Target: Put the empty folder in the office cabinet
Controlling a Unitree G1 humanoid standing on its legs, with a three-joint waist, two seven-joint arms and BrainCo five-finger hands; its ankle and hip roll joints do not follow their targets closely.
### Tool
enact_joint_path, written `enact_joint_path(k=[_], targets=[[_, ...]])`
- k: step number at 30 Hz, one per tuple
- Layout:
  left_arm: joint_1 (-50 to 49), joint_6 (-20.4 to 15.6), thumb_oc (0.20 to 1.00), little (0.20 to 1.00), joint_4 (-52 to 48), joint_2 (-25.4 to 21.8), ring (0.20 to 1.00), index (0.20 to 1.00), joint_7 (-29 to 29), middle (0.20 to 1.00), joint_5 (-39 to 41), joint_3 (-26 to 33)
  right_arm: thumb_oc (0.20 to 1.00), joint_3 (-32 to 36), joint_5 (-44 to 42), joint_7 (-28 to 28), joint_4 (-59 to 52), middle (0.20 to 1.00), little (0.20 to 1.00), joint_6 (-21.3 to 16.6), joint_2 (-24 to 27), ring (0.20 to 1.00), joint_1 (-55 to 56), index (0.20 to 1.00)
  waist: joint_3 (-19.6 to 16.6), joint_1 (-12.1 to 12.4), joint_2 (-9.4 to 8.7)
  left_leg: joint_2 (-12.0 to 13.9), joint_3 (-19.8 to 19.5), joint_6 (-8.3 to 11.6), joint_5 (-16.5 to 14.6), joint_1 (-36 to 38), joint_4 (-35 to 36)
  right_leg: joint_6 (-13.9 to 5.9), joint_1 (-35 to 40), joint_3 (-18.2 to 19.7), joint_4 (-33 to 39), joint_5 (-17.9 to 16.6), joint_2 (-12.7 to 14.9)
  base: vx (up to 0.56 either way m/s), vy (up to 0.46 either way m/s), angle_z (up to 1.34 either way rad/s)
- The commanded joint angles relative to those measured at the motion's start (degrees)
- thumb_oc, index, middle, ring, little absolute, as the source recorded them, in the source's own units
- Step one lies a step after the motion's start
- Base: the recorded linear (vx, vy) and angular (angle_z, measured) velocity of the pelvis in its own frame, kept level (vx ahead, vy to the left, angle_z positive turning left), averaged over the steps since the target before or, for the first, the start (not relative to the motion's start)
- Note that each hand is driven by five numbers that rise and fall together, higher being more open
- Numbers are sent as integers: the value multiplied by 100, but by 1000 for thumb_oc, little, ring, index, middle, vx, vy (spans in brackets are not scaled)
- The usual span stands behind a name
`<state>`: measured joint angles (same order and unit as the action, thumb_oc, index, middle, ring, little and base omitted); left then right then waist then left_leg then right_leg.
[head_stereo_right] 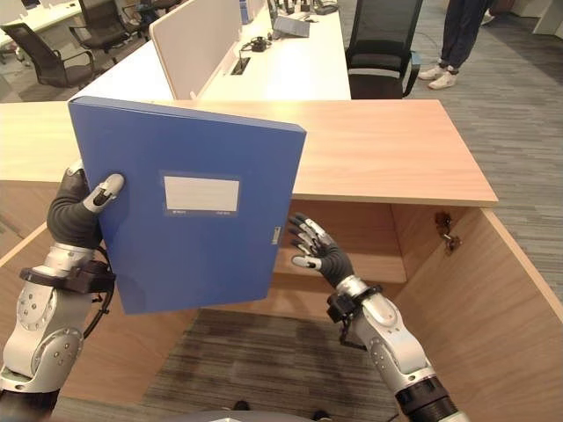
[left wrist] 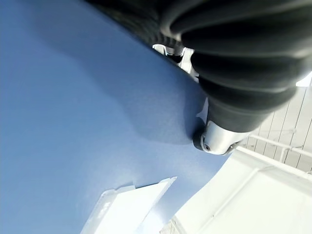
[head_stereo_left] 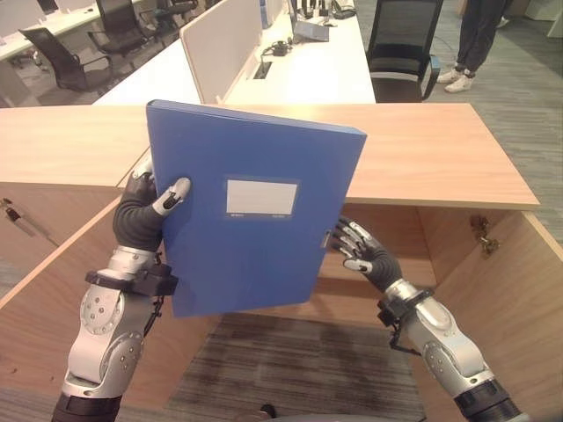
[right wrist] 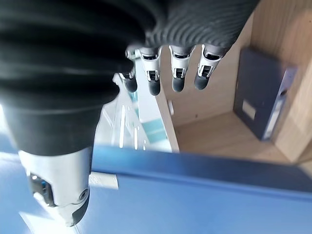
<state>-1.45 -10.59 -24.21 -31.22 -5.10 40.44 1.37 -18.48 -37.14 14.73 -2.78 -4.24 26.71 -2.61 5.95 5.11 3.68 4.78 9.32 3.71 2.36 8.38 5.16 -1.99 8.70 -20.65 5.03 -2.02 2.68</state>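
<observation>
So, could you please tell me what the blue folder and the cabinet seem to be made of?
The blue folder in the left hand looks like rigid plastic: a smooth, even, slightly glossy face with a white label and a small clasp on its edge. The cabinet looks like wood-grain laminate board, with light brown grain, a matte finish and flat square edges; solid wood cannot be ruled out.

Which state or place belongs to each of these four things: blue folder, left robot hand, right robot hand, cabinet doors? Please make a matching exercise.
Things:
1. flat blue plastic box folder
2. left robot hand
3. right robot hand
4. light wooden cabinet doors

States:
A. swung open
B. fingers straight, beside the folder's clasp edge
C. held upright before the cabinet
D. thumb clamped on the folder's edge

Pairs: 1-C, 2-D, 3-B, 4-A
</observation>
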Motion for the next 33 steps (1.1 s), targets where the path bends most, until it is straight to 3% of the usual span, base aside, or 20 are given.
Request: enact_joint_path(k=[1, 17, 23, 24, 25, 33], targets=[[511, -182, 200, 200, 89, -139, 200, 200, -123, 200, -147, -158, 1000, -83, -195, 65, -336, 1000, 1000, -211, -238, 1000, -458, 1000, -144, -98, -320, -69, -206, 77, -419, 106, -16, -547, 262, 368, -80, 414, 465, 0, 0, 0], [842, 108, 200, 200, 51, 259, 200, 200, -485, 200, 128, -1106, 1000, -383, -235, 17, 22, 1000, 1000, -111, -575, 1000, -679, 1000, -131, -159, -356, -53, -170, 64, -418, 78, -16, -549, 234, 409, -69, 398, 472, -10, 0, -3], [938, 165, 200, 200, 69, 338, 200, 200, -606, 200, 237, -1264, 1000, -520, -793, 263, -25, 1000, 1000, 34, -663, 1000, -654, 1000, -126, -171, -371, -46, -157, 74, -413, 76, -16, -549, 218, 412, -65, 390, 469, 0, 0, 0], [944, 179, 200, 200, 73, 342, 200, 200, -657, 200, 285, -1302, 382, -586, -1061, 399, -78, 382, 382, 85, -675, 382, -631, 382, -127, -175, -374, -44, -151, 79, -406, 74, -16, -552, 209, 419, -67, 384, 467, 0, 0, 0], [954, 179, 200, 200, 74, 337, 200, 200, -675, 200, 299, -1319, 200, -621, -1201, 456, -92, 200, 200, 103, -673, 200, -633, 200, -129, -172, -378, -44, -148, 82, -403, 72, -16, -553, 206, 424, -66, 382, 464, 0, 0, 0], [945, 184, 200, 200, 71, 342, 200, 200, -814, 200, 360, -1304, 200, -706, -1594, 768, -306, 200, 200, 217, -600, 200, -631, 200, -128, -160, -395, -39, -133, 96, -397, 64, -16, -562, 188, 424, -67, 370, 460, 0, 0, 0]])
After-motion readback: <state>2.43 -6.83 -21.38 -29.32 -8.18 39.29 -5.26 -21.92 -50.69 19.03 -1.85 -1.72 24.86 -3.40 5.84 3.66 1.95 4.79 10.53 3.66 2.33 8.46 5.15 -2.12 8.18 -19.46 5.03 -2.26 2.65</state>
